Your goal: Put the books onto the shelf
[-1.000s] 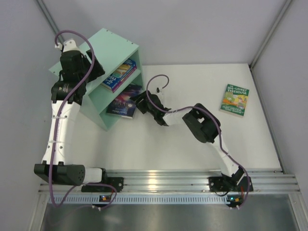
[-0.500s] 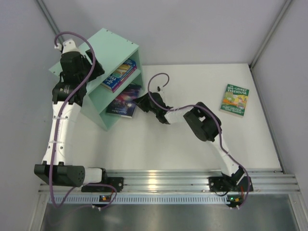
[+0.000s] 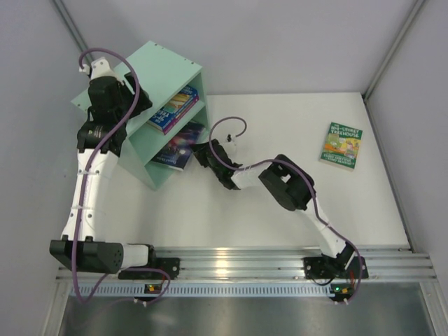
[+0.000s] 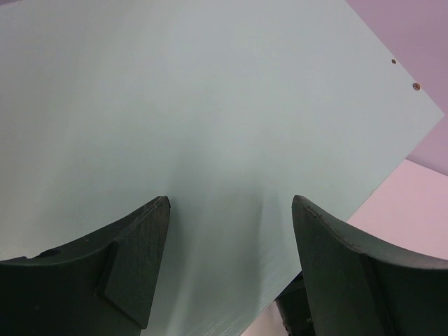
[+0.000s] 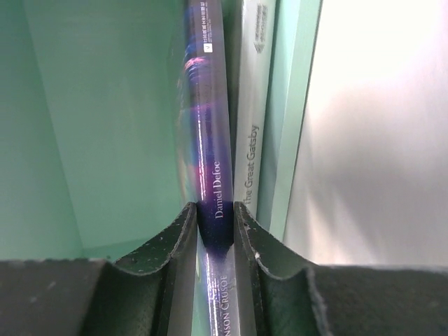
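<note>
The mint-green shelf (image 3: 171,66) stands at the back left. My right gripper (image 5: 215,217) is shut on the spine of the dark purple-blue book (image 5: 208,133), which lies partly inside the lower compartment (image 3: 176,148). A pale book (image 5: 253,133) sits right beside it in the right wrist view. Two more books (image 3: 175,106) lie in the upper compartment. The green book with a yellow picture (image 3: 342,145) lies flat at the far right of the table. My left gripper (image 4: 231,204) stands open against the shelf's outer panel (image 4: 210,98), holding nothing.
Grey walls close in the table on the left, back and right. The right arm's elbow (image 3: 287,182) hangs over the middle of the table. An aluminium rail (image 3: 238,262) runs along the near edge.
The right gripper has closed on the dark purple-blue book's spine and barely moved, so the book still sits partly inside the lower compartment. The left arm has stayed put.
</note>
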